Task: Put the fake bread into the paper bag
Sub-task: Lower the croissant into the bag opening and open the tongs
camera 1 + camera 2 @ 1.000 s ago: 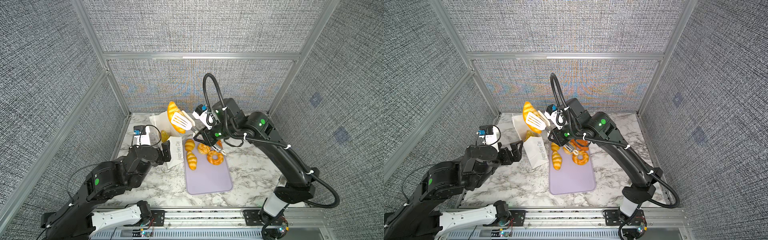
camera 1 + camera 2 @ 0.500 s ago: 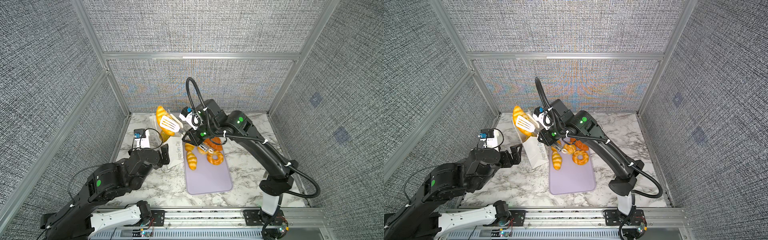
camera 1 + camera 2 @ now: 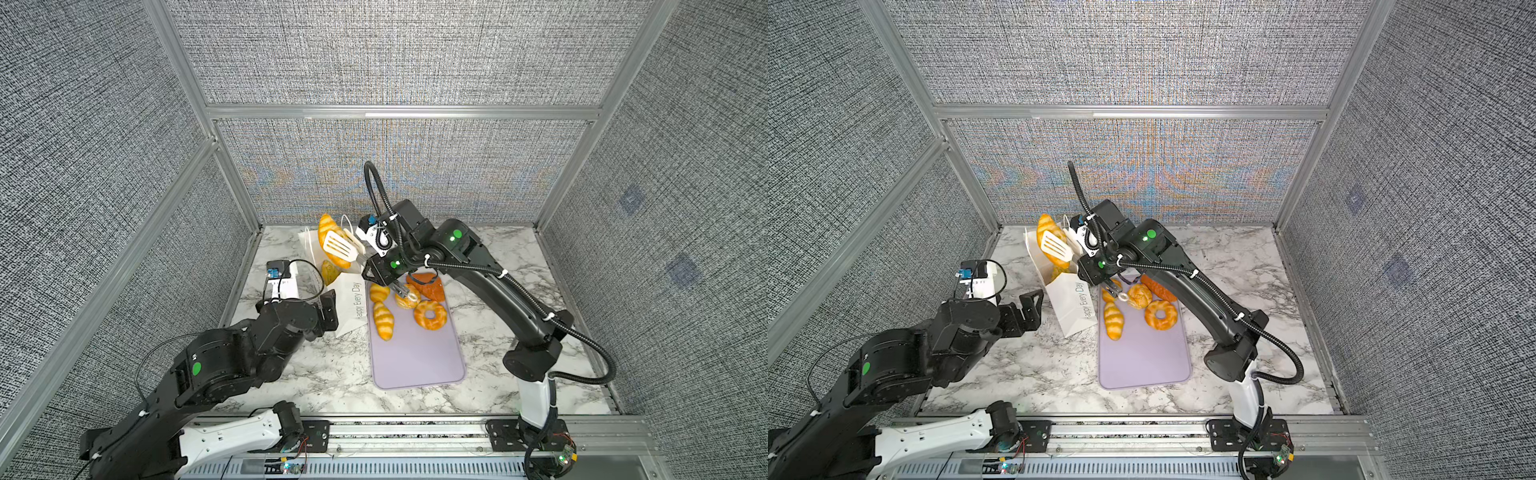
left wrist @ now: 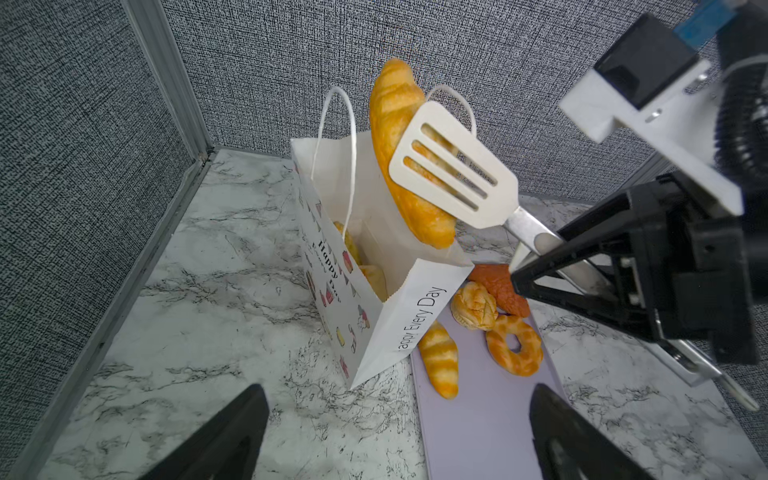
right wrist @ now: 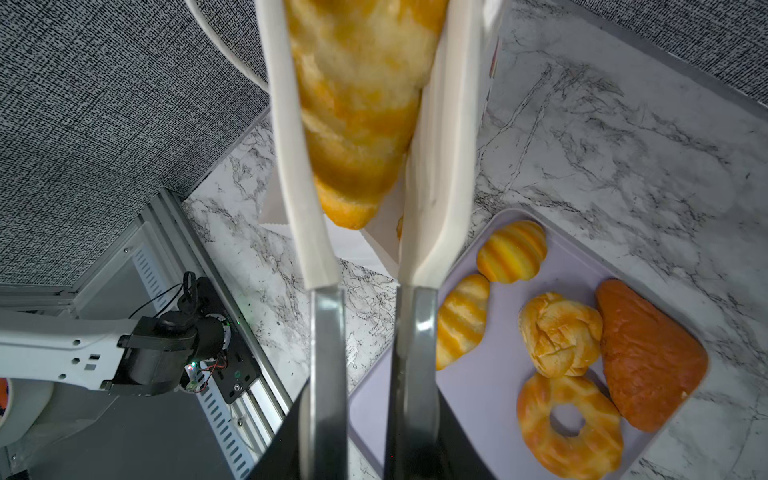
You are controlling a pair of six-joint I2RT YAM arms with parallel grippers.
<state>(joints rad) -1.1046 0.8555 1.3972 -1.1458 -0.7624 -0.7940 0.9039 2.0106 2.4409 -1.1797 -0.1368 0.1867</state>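
The white paper bag [image 3: 351, 299] [image 3: 1073, 307] [image 4: 365, 316] stands open at the back left, with fake bread [image 4: 374, 278] inside. My right gripper [image 3: 368, 262] [image 3: 1084, 266] [image 5: 370, 449] is shut on white tongs [image 3: 338, 246] [image 4: 453, 166] [image 5: 291, 145]. The tongs clamp a long striped croissant [image 3: 326, 228] [image 3: 1046, 226] [image 4: 399, 124] [image 5: 357, 104], tilted over the bag's mouth with its lower end at the rim. Two croissants [image 3: 382, 320], a bun [image 3: 407, 297], a doughnut [image 3: 430, 314] and a reddish wedge [image 3: 428, 286] lie on the tray. My left gripper [image 3: 328, 307] [image 3: 1027, 305] [image 4: 397, 411] is open and holds nothing, raised beside the bag.
The lilac tray [image 3: 415, 361] [image 3: 1142, 365] lies flat on the marble top, its left edge against the bag. Grey fabric walls with metal posts close in the back and sides. A metal rail runs along the front edge.
My right arm has carried the tongs and croissant a little leftward above the bag's mouth. The left arm has barely moved.
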